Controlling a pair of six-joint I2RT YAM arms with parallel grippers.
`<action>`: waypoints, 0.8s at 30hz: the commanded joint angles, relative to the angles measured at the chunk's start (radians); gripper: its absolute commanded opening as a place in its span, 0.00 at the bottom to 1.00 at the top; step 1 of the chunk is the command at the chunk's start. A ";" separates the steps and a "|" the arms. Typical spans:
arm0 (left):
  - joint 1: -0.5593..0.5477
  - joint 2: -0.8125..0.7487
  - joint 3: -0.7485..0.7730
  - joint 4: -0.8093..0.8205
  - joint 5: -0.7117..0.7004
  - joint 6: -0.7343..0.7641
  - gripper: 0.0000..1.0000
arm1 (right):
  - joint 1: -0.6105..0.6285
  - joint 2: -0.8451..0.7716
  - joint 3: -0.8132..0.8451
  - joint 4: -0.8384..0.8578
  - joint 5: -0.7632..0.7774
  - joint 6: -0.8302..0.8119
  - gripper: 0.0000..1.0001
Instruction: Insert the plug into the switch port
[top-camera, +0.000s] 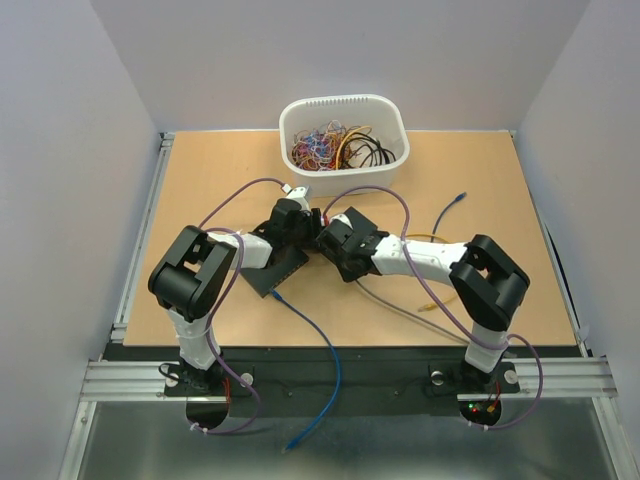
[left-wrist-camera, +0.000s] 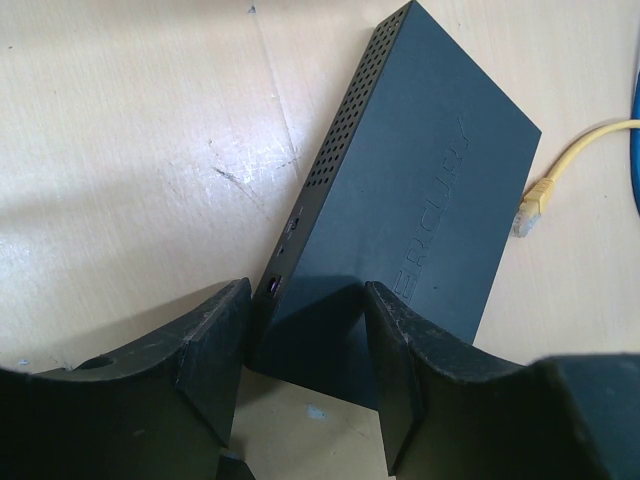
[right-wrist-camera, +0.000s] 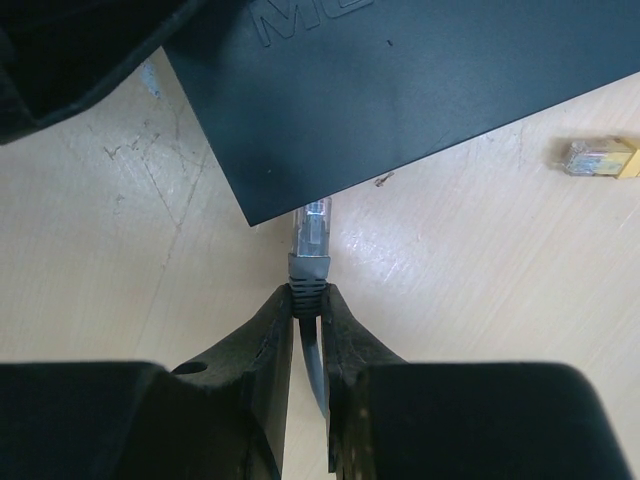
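Note:
The switch (left-wrist-camera: 400, 190) is a flat black box lying on the table, also seen in the overhead view (top-camera: 270, 272). My left gripper (left-wrist-camera: 305, 335) grips its near corner. One fingertip (left-wrist-camera: 215, 340) is beside the vented side and the other (left-wrist-camera: 400, 345) is over the top face. My right gripper (right-wrist-camera: 309, 300) is shut on the grey boot of the plug (right-wrist-camera: 310, 240). The clear tip of the plug reaches under the switch's edge (right-wrist-camera: 300, 205), and the port itself is hidden.
A white bin (top-camera: 392, 112) of tangled cables stands at the back. A loose yellow plug (right-wrist-camera: 600, 158) lies right of the switch (left-wrist-camera: 530, 205). A blue cable (top-camera: 318, 335) trails from another black box at the left to the front edge. Another blue-tipped cable (top-camera: 455, 202) lies at the right.

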 joint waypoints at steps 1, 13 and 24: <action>-0.039 -0.031 -0.026 -0.072 0.055 -0.008 0.58 | 0.033 0.014 0.082 0.128 0.005 -0.004 0.01; -0.039 -0.024 -0.010 -0.100 0.028 0.008 0.58 | 0.051 -0.005 0.042 0.125 0.043 0.008 0.00; -0.038 -0.008 0.003 -0.115 0.015 0.021 0.58 | 0.099 -0.023 0.047 0.125 0.074 -0.016 0.01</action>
